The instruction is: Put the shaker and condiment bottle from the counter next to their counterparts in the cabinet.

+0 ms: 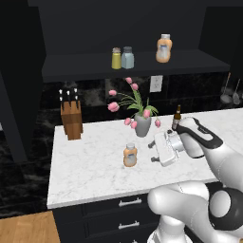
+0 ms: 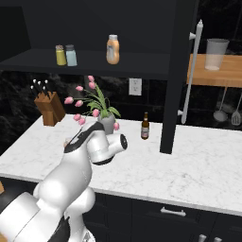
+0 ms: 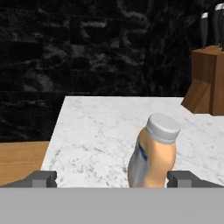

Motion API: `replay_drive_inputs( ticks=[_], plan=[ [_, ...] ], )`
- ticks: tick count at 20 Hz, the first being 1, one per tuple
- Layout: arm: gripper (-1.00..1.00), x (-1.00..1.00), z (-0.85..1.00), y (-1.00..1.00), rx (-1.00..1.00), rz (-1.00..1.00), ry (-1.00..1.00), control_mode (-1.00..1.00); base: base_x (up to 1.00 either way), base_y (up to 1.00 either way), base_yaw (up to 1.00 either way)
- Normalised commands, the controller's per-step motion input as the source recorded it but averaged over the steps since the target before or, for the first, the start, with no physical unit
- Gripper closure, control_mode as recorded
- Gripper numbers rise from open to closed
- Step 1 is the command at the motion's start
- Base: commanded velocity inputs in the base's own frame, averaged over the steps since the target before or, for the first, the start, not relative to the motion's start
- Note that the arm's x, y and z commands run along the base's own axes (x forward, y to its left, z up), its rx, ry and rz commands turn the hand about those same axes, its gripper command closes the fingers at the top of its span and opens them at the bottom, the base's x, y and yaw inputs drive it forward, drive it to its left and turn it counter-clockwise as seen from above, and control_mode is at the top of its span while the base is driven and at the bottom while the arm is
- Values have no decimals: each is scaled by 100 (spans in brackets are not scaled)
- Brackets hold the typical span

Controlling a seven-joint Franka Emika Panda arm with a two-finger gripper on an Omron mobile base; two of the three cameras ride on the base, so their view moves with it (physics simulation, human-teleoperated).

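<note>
1. You're looking at a half-done job: the pale blue-grey shaker (image 1: 127,58) is already sitting on the cabinet shelf (image 1: 85,71), touching or just beside the yellow-green shaker (image 1: 116,58).
2. One orange bottle (image 1: 163,48) is standing on the shelf to the right, well apart from the shakers. The other condiment bottle (image 1: 130,155) is still waiting on the counter (image 1: 90,166), upright, near the middle.
3. The gripper (image 1: 153,152) is hanging level, just right of that bottle, with its jaws spread wide and holding nothing. In the hand view the bottle (image 3: 153,153) is sitting between the fingertips (image 3: 41,178), closer to the right one.
4. Clearance: the flower vase (image 1: 142,124) is standing just behind the bottle, the thin dark bottle (image 1: 176,118) farther right, the knife block (image 1: 71,118) far left. You're getting open marble left and in front.
5. For the lift I'd judge the tulips (image 1: 114,106) and the shelf's front lip to be the snags; the gap beside the shelved bottle looks roomy.
</note>
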Motion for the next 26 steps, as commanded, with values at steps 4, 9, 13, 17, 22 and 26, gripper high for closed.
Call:
replay_drive_inputs(
  ticks=[4,9,13,17,22,26],
  plan=[
    [-100,18,-2,21,0,-5,0,-100,0,0,0],
    [-100,12,0,16,0,-6,0,-100,0,0,0],
    [-100,5,-13,1,2,-3,0,-100,0,0,0],
    [-100,1,-30,0,4,0,0,-100,0,0,0],
    [-100,4,-17,0,5,0,0,-100,0,0,0],
    [-100,8,-3,0,7,0,1,-100,0,0,0]
  ],
)
